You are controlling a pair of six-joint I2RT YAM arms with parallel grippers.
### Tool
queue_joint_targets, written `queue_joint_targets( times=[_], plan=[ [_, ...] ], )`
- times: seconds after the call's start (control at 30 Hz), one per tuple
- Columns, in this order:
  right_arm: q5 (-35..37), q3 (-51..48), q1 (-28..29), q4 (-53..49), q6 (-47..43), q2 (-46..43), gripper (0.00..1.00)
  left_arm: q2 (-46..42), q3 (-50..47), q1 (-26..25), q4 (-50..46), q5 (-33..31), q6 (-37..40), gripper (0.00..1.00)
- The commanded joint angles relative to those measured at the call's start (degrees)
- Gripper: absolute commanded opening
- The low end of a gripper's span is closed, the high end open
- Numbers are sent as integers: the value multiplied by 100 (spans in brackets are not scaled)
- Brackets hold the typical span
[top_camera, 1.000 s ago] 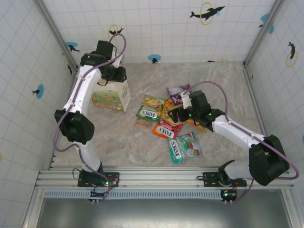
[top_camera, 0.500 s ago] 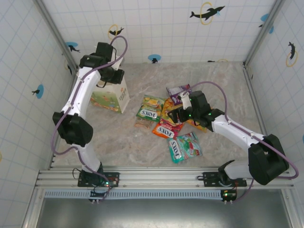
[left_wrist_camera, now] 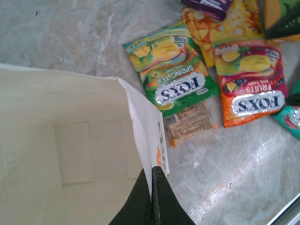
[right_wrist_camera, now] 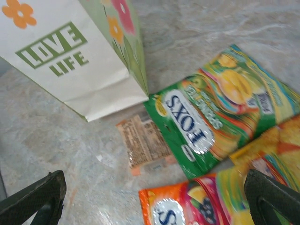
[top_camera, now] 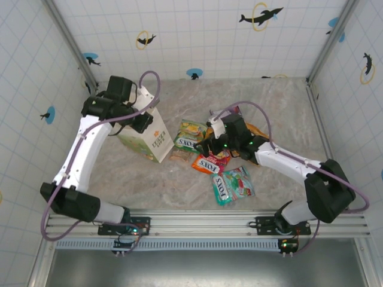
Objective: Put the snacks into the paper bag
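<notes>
Grey-veined marble table [top_camera: 281, 107] below, white tiled walls [top_camera: 197, 36] around. On the left half, standing with mouth open upward: the cream paper bag [top_camera: 146, 142], "LOVE LIFE" in green on one face, flowers down the side panel, bare inner floor in the left wrist view. Pinched at the top rim by the left gripper [left_wrist_camera: 152, 197], fingers together on the paper wall, one inside and one outside. Just right of the bag, low over the snacks [top_camera: 209, 158] with fingers spread wide: the right gripper [right_wrist_camera: 154, 192]. Scattered mid-table, all outside the bag: teal FOX'S packet [top_camera: 230, 184] nearest the arm bases, red FOX'S packet [left_wrist_camera: 251, 86] and green FOX'S packet [left_wrist_camera: 171, 75] side by side, yellow-orange packet [left_wrist_camera: 225, 23] and purple packet [left_wrist_camera: 206, 4] farther back. Smallest, the clear packet [left_wrist_camera: 187, 123], touching the green one's edge, near the bag's bottom corner.
</notes>
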Motion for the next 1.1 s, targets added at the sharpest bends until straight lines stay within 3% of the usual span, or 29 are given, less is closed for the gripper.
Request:
queue_joint_targets(
  times=[0.0, 0.2, 0.37, 0.73, 0.83, 1.0, 1.07],
  plan=[
    [-310, 381, 152, 587, -111, 253, 100, -423, -168, -63, -152, 367, 671, 0],
    [-684, 802, 439, 864, -175, 764, 100, -729, -487, -312, -282, 176, 847, 0],
    [-846, 1076, 630, 1068, -473, 1132, 100, -758, -483, -493, -528, -476, 774, 0],
    [-1865, 1769, 855, 1353, -958, 2189, 100, -1024, -688, -561, -512, -654, 842, 0],
    [-1917, 1814, 922, 1380, -1029, 2302, 100, -1083, -737, -559, -434, -712, 836, 4],
    [-2009, 1852, 976, 1534, -946, 2451, 100, -1164, -773, -560, -249, -914, 652, 35],
    [-2024, 1857, 1026, 1569, -915, 2495, 100, -1203, -786, -561, -127, -933, 461, 40]
  ],
)
